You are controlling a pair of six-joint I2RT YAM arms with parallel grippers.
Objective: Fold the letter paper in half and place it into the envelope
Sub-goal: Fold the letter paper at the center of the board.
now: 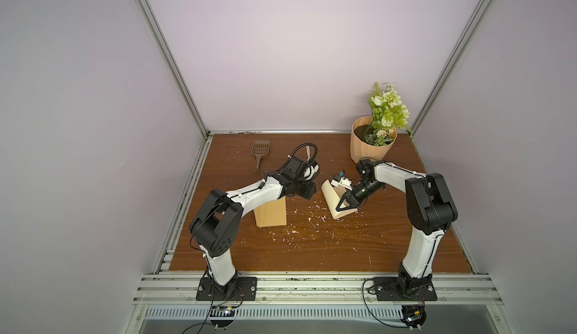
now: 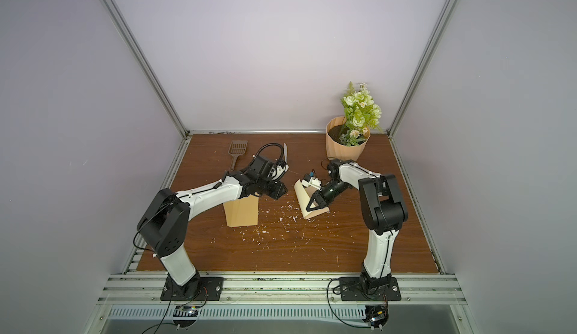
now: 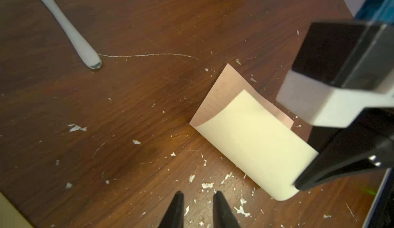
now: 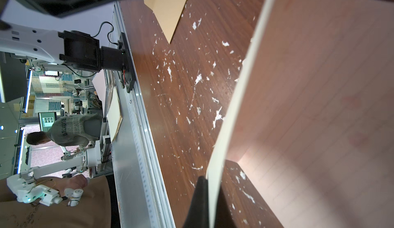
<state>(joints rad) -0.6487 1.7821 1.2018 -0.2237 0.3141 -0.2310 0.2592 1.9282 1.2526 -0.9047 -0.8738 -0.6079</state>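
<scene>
Cream letter paper (image 1: pixel 330 199) curls upward, pinched by the right hand (image 1: pixel 340 207).

The cream letter paper (image 1: pixel 330 200) stands curled over in a loose fold, one edge lifted. The tan envelope (image 1: pixel 271 217) lies flat on the bench (image 1: pixel 312 254), well apart.

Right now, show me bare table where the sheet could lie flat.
Best: the near strip of the brown wooden table, from its front edge up to the tan kraft envelope and curled cream letter paper. Crowded: the middle, where the right gripper pinches that paper near the left gripper.
</scene>
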